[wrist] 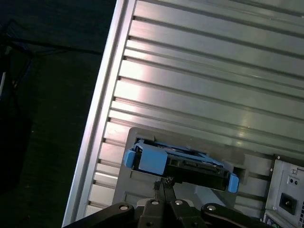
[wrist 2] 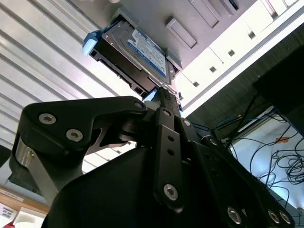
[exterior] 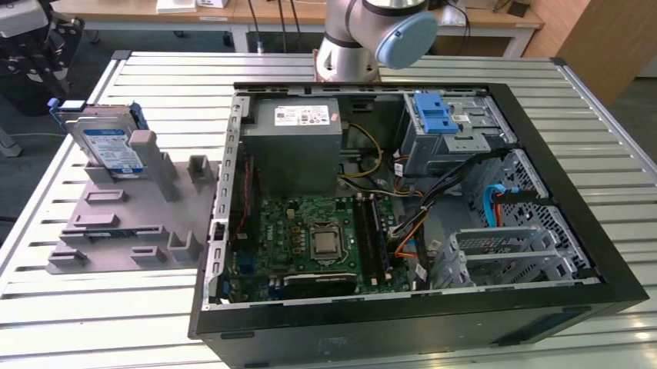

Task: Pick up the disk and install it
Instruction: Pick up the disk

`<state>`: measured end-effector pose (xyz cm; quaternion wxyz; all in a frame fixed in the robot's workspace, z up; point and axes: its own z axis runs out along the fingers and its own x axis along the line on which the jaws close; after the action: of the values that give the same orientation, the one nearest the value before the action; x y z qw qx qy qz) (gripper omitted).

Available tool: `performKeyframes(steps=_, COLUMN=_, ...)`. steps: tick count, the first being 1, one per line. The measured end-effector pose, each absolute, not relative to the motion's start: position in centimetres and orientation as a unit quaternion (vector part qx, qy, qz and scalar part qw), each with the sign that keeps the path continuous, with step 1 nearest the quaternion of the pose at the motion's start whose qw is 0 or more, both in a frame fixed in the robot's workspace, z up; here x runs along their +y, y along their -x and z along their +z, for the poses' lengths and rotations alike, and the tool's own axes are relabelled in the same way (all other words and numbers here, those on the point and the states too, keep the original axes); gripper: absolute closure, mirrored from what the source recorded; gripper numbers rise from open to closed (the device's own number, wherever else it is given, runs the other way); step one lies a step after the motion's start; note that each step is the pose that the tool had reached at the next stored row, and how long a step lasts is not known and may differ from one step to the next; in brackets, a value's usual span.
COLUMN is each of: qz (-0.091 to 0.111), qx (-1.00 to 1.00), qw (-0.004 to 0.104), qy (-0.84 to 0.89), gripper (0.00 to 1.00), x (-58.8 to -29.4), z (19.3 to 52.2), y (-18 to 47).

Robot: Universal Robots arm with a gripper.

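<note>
Exterior view's left: the disk (exterior: 108, 144) stands on edge in a grey fixture (exterior: 123, 223). Beside that, to the right, we note the open computer case (exterior: 411, 319), with the drive cage (exterior: 467, 138) at its far right corner. In both wrist views the gripper (wrist 2: 162, 92) (wrist: 163, 181) has its fingers pressed together, pinching nothing.

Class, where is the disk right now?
The disk stands on edge in the grey holder at the exterior view's left, beside the open computer case.

Ribbed metal table (exterior: 92, 307), pale desks (exterior: 134, 9) behind, dark floor (exterior: 12, 184), wooden panel (exterior: 601, 38).
</note>
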<state>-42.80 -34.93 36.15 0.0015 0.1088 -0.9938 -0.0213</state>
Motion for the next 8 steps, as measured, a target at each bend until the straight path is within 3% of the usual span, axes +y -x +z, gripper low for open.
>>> performKeyframes(steps=8, qz=-0.021, qx=-0.990, qw=0.002, qy=-0.138, gripper=0.89, x=-34.93, z=36.15, y=42.80)
